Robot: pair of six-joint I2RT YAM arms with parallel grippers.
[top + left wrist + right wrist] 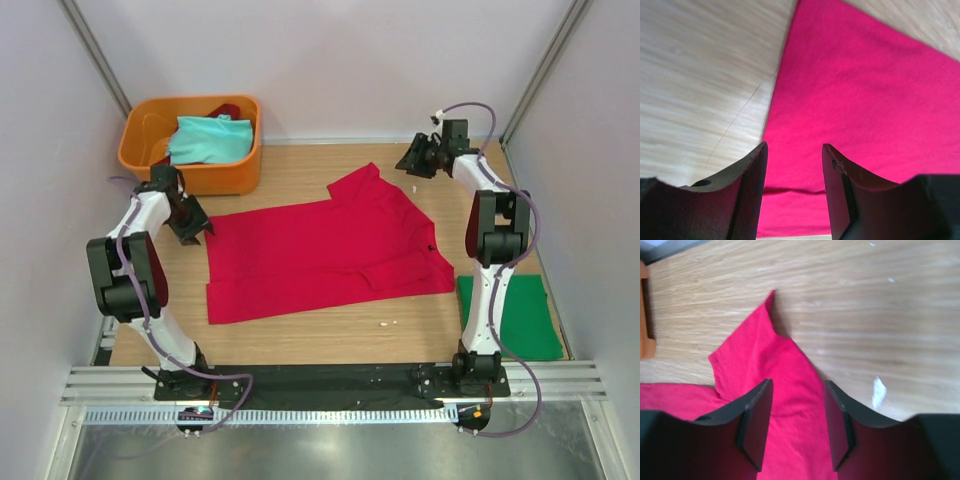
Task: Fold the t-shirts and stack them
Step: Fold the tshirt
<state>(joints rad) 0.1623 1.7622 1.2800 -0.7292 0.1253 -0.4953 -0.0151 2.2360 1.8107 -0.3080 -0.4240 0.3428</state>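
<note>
**Hovering near red: both grippers open by the spread shirt**

The red t-shirt (pixel 320 255) lies spread across the middle of the tabletop (pixel 330 338), and its near side is already folded over. The left gripper (pixel 792 147) is at the shirt's far-left corner with its jaws moderately apart and nothing between them. In the wrist view one finger sits over bare wood and the other over red cloth. It isn't touching the fabric.

At the far-right side, the right gripper (pixel 797 382) is poised over bare wood, right of the upturned sleeve (pixel 755 355). Its jaws are parted too, and nothing is pinched between them.

The pale teal t-shirt (pixel 210 140) is heaped in the orange tub (pixel 140 160) at the far-left corner. The dark green t-shirt (pixel 520 315) lies flat at the near-right corner, just beside the right arm. A small white scrap (pixel 388 323) rests on the wood near the red shirt's near edge.
</note>
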